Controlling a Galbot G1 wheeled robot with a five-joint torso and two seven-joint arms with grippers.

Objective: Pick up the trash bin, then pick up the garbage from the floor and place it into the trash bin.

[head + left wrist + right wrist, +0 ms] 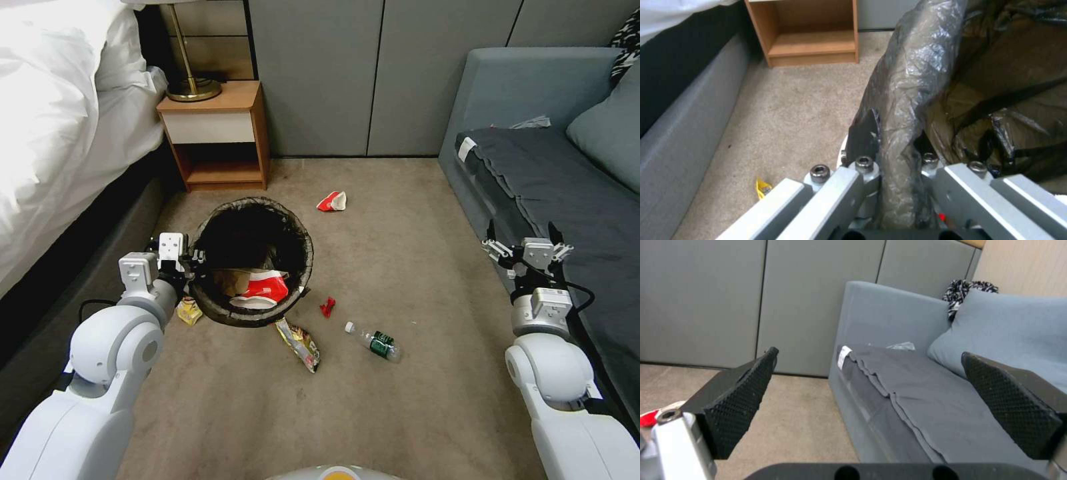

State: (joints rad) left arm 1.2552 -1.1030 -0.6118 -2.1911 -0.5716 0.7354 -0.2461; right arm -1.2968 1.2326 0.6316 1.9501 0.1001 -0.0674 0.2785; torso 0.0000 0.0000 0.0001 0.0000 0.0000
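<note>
Left gripper (190, 261): jaws pressed together on the near-left rim of the trash bin (293, 230), one finger outside the wall and one inside, pinching the bag-covered lip. The left wrist view confirms the clamp: the crinkled dark bag (907, 100) runs straight between the metal fingers.

Right gripper (525, 248): jaws spread wide, holding nothing, raised beside the front edge of the sofa (533, 87). Its two black ribbed pads (740, 396) frame the sofa seat and a cushion.

Trash bin: held at the left arm, over the floor (413, 267) in front of the nightstand (217, 133). Already inside: a red-and-white cup (263, 288) and brown paper.

Garbage on the carpet: a crushed cup (333, 201) beyond the bin; a small red scrap (327, 307) just right of it; a clear bottle (373, 341) with a green label nearer the robot; a snack wrapper (300, 341) by the bin's near edge; a yellow wrapper (189, 311) beneath the left wrist.

Step, as judged: bin secured, collection partly done. Next move calls for the free right arm to come down to a floor item, probably the bottle or red scrap, while the left keeps the bin level.

Views compared: the head view lays out all the litter; the left wrist view alone gives the pinch on the rim up close, plus a corner of the yellow wrapper (762, 188).
</note>
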